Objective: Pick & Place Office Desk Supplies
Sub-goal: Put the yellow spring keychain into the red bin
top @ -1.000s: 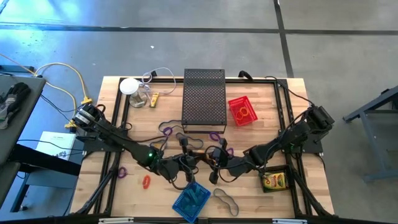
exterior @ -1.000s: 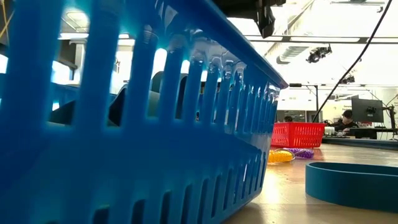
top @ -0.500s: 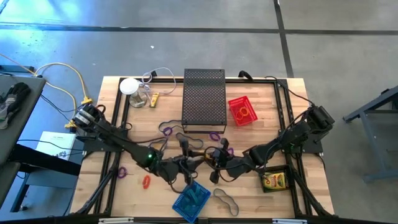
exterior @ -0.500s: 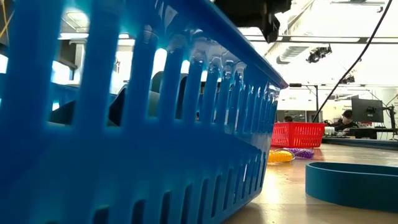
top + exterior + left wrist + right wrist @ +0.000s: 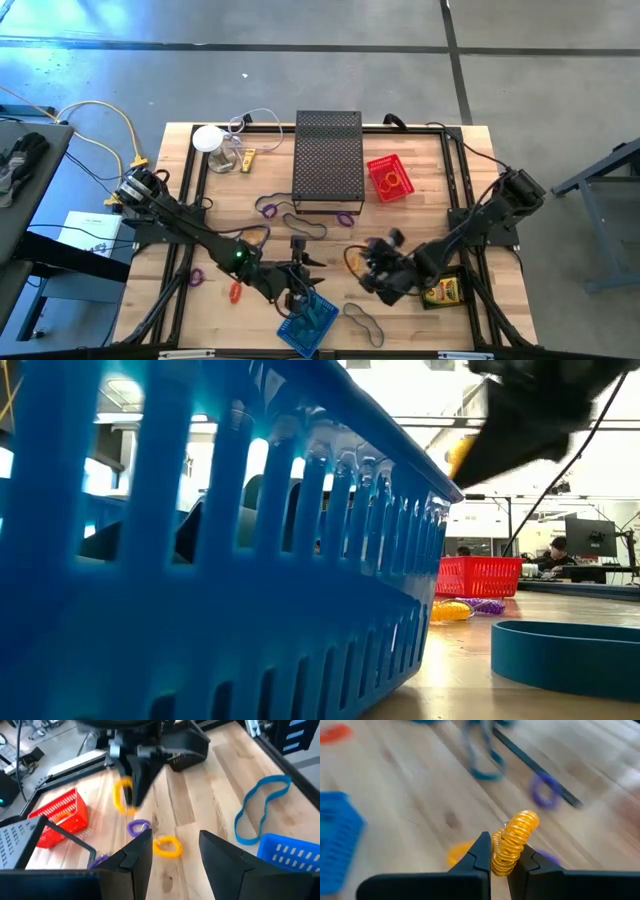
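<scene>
Table [image 5: 450,160] of pale wood carries everything. Tall black mesh box [image 5: 328,158] stands well beyond both grippers, toward the far edge, with the red basket [image 5: 389,178] just beside it on the right arm's side. The blue basket [image 5: 308,322] sits directly under and in front of the left gripper [image 5: 300,290], well below its tips; in the low view its slatted wall [image 5: 200,580] fills most of the frame.

The right gripper [image 5: 502,857] hovers above the table to the right of the left one, its fingers pressed together on a yellow coil band [image 5: 512,840], which sticks up out of the tips. From the left wrist the same band [image 5: 120,795] hangs from that dark gripper, off the wood.

The left gripper's fingers [image 5: 135,857] stand apart with nothing between them. Just ahead of them on the wood lie a second yellow coil loop [image 5: 167,846] and a small purple loop [image 5: 137,826]. A long blue band [image 5: 260,807] lies to one side, near the blue basket's corner.

Farther from the left gripper, on its outer side, an orange loop [image 5: 234,291] and a purple loop [image 5: 196,276] rest on the table. A yellow crayon-style packet [image 5: 440,291] lies just beside the right gripper, toward the table's right edge.
</scene>
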Available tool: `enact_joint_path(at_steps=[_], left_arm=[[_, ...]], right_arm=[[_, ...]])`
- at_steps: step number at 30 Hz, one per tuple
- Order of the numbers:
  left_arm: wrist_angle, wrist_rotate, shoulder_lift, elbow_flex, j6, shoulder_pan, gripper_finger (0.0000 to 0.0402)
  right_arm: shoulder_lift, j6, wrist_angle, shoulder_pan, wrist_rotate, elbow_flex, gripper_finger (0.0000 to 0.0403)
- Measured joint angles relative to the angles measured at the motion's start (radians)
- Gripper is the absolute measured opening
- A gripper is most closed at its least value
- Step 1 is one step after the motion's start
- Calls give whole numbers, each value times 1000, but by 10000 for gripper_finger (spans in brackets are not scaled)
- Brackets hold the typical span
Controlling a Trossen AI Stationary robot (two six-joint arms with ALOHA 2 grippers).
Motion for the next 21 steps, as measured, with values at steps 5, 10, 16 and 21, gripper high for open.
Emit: enact_joint_path(at_steps=[5, 10, 16, 21], left_arm=[[-9, 13, 0, 0, -26, 1, 154], [-12, 139, 0, 0, -52, 11, 154], [-11, 271, 0, 0, -65, 18, 154], [-13, 292, 0, 0, -96, 13, 154]], right_arm=[[-25, 402, -403, 33, 81, 0, 16], [-26, 704, -705, -38, 76, 0, 17], [-26, 621, -767, -224, 69, 0, 17], [-26, 371, -662, -399, 69, 0, 17]])
